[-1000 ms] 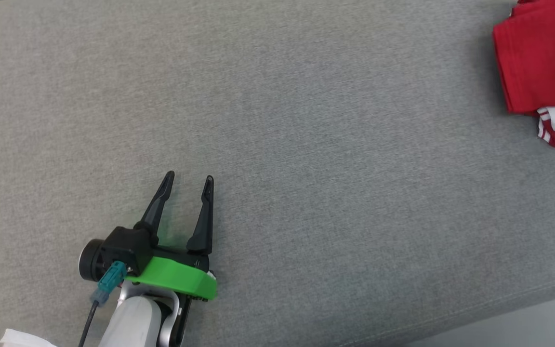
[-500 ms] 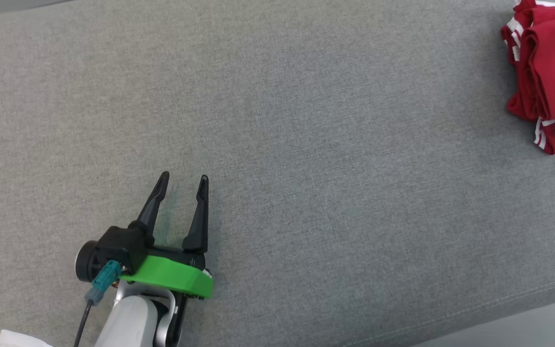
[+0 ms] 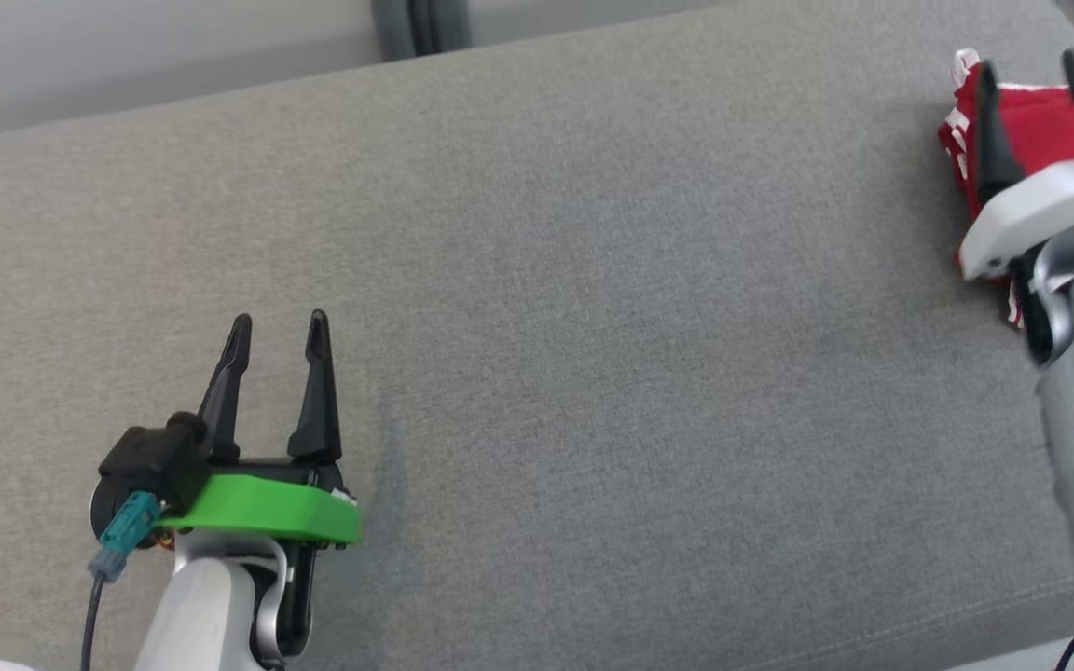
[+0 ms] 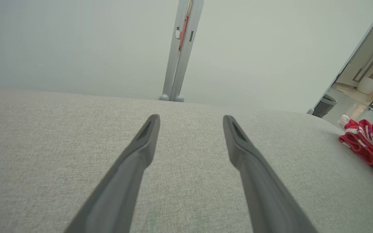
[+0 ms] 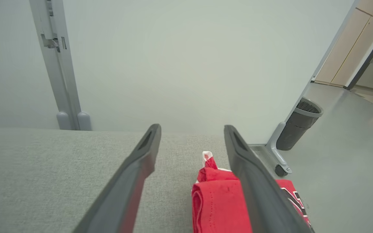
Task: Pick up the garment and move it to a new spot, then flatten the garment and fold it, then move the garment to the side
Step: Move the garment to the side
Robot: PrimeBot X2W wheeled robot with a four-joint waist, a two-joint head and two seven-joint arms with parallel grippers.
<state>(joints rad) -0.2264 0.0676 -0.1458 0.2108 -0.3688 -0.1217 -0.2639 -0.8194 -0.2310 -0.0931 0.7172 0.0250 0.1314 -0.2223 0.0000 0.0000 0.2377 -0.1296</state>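
The garment [image 3: 1040,130] is a red folded bundle with white trim. It lies at the right end of the grey padded surface [image 3: 593,280], close to the edge. My right gripper [image 3: 1028,63] hangs over it, open. In the right wrist view the gripper [image 5: 192,127] holds nothing, and the garment [image 5: 217,200] lies partly between the fingers and partly under the right finger. My left gripper [image 3: 279,320] stands open and empty over bare fabric at the lower left, far from the garment. In the left wrist view the left gripper [image 4: 191,117] points across the surface, with the garment [image 4: 367,145] far right.
The surface's far edge runs along a pale wall with a grey post [image 4: 180,48]. Beyond the right end the floor drops away, with a dark bin [image 5: 299,124] beside a panel foot. The surface's near edge is at the lower right [image 3: 966,643].
The head camera has shifted, bringing the far wall and my right arm into view. The garment went from a flat fold to a more bunched bundle. The left gripper has stayed open.
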